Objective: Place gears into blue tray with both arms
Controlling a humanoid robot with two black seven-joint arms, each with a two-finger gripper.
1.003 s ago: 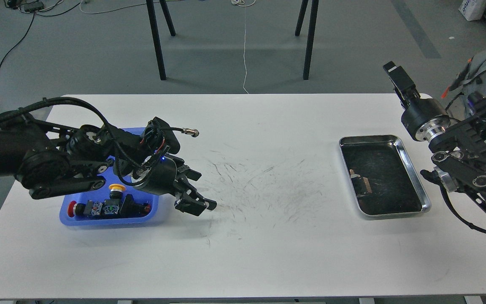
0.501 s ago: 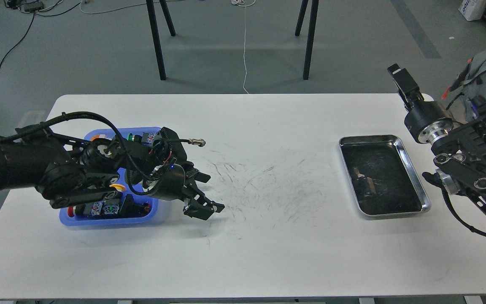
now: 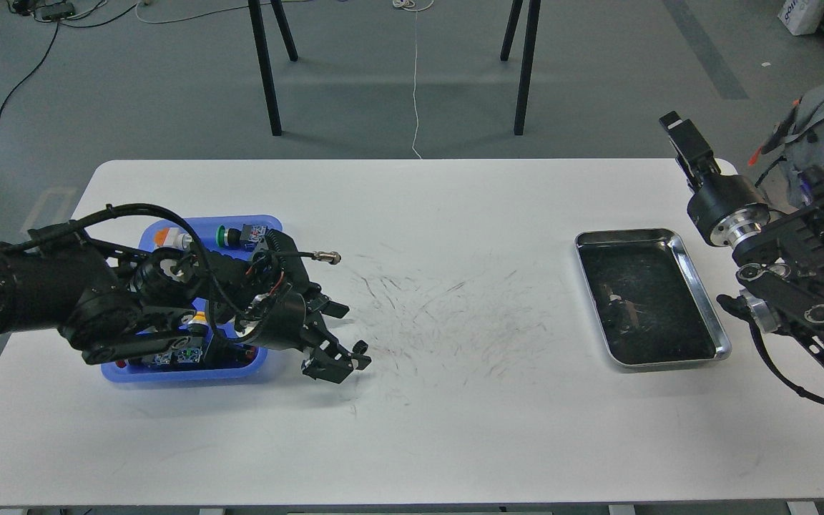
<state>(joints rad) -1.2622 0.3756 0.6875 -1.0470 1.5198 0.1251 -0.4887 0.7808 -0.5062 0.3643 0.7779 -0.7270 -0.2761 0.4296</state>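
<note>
The blue tray (image 3: 267, 363) lies on the left of the white table and holds several push-button switches with coloured caps. My left arm reaches over the tray. Its gripper (image 3: 339, 362) hangs just right of the tray's right rim, low over the table. The fingers stand apart, open, with white table showing between them. My right gripper (image 3: 681, 137) points up and away above the table's far right corner, dark and narrow. A small black gear shows at my left gripper's fingertips.
A shiny silver tray (image 3: 702, 292) with a dark bottom lies on the right; a small dark shape in it is unclear. The scuffed table middle (image 3: 455, 315) lies between the trays. Black stand legs (image 3: 266, 68) rise beyond the far edge.
My left arm has lowered and shifted, uncovering the far part of the blue tray. Its gripper went right, then came back slightly left. The right gripper drifted slightly right.
</note>
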